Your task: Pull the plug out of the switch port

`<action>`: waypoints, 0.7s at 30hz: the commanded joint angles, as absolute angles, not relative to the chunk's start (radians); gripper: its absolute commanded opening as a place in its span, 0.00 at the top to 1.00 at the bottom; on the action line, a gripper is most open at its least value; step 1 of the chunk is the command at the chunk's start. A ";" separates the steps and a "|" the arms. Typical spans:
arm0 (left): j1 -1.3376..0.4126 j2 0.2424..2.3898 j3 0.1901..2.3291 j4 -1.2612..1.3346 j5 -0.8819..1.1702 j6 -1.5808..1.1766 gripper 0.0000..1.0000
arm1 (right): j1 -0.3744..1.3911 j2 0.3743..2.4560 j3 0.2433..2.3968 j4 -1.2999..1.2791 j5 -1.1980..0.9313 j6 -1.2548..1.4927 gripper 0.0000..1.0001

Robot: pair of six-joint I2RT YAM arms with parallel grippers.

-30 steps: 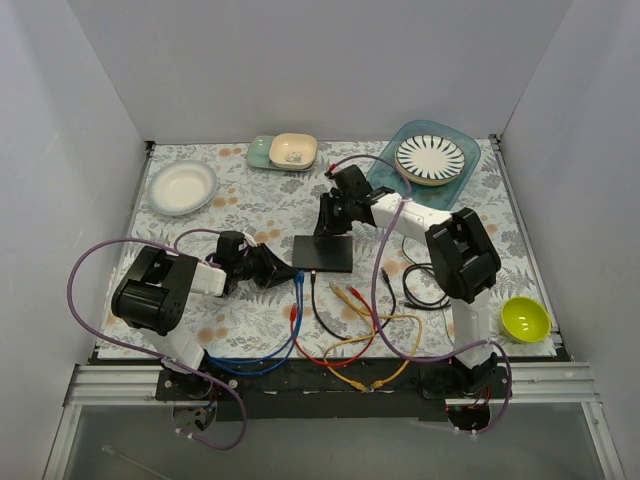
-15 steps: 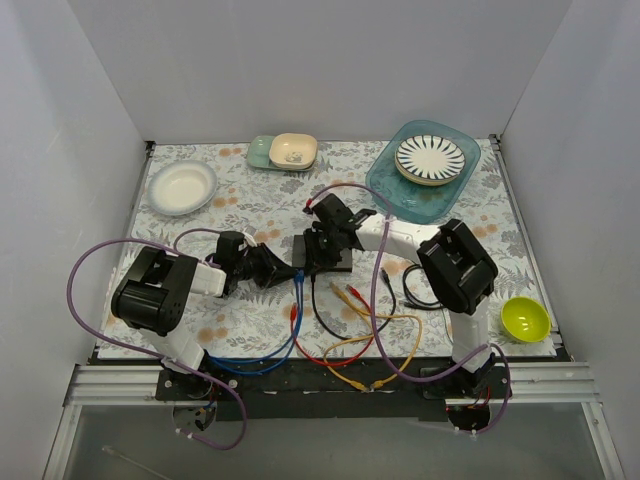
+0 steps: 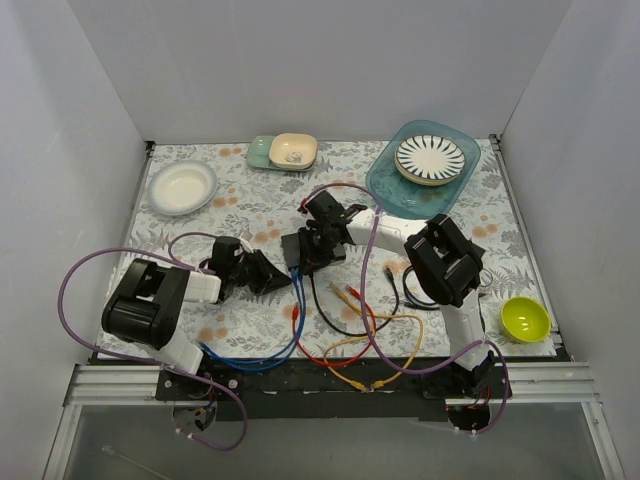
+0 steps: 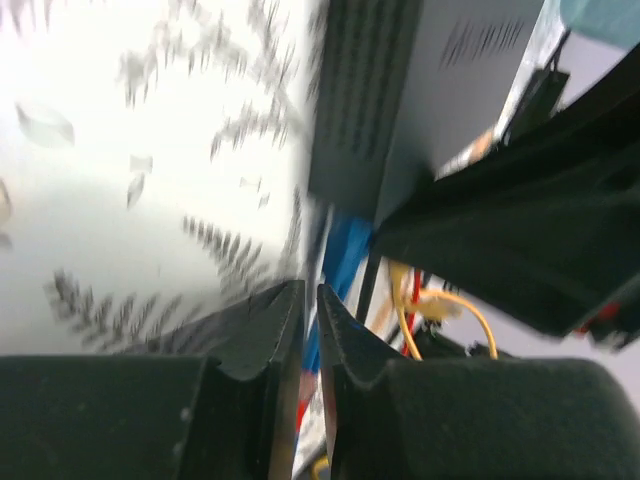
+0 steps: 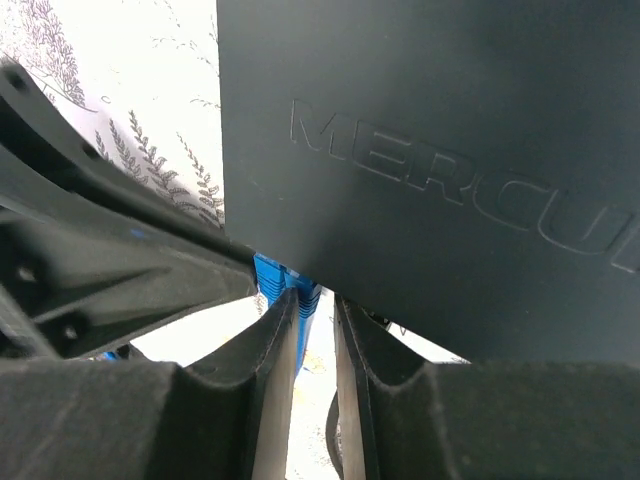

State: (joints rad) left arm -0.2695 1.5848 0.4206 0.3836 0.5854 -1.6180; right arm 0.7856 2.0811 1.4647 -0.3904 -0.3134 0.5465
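The switch, a flat black box (image 3: 296, 244) embossed "MERCU" (image 5: 420, 150), lies mid-table; its ribbed side shows in the left wrist view (image 4: 355, 110). A blue plug (image 3: 298, 281) sits in a port on its near edge (image 5: 270, 277), and its cable trails toward me. My left gripper (image 3: 283, 272) comes in from the left. Its jaws (image 4: 310, 295) are shut to a hairline, with the blue plug (image 4: 345, 250) at their tips and blue showing in the gap. My right gripper (image 3: 305, 256) rests over the box's left end, jaws (image 5: 317, 300) nearly together, the blue plug showing between them.
Loose black (image 3: 322, 312), yellow (image 3: 392, 338) and red (image 3: 330, 357) cables lie in front of the box, and a black cable loop (image 3: 420, 292) lies to the right. A green bowl (image 3: 525, 318), a white bowl (image 3: 182, 187), a striped plate (image 3: 430, 158) and a beige dish (image 3: 293, 150) stand around the table's edges.
My right gripper has swung from behind the box down onto its left end. The box has shifted left. My left arm has drawn back a little to the left.
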 commanded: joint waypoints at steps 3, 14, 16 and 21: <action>-0.273 1.568 0.356 0.213 0.646 -1.552 1.00 | 0.750 2.120 1.477 -0.351 -0.224 0.546 0.71; -0.268 1.344 0.428 0.037 0.442 -1.582 0.94 | 0.752 1.953 1.370 -0.313 -0.204 0.516 0.65; -0.267 1.310 0.468 0.006 0.399 -1.586 0.81 | 0.750 1.880 1.306 -0.304 -0.184 0.512 0.61; -0.265 1.347 0.610 0.026 0.365 -1.612 0.68 | 0.727 1.763 1.168 -0.246 -0.183 0.534 0.56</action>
State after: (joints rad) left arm -0.2703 1.3300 0.5053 0.0139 0.4351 -1.5997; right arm 0.7536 1.8648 1.2457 -0.3012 -0.2123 0.5385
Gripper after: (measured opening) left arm 0.305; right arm 0.431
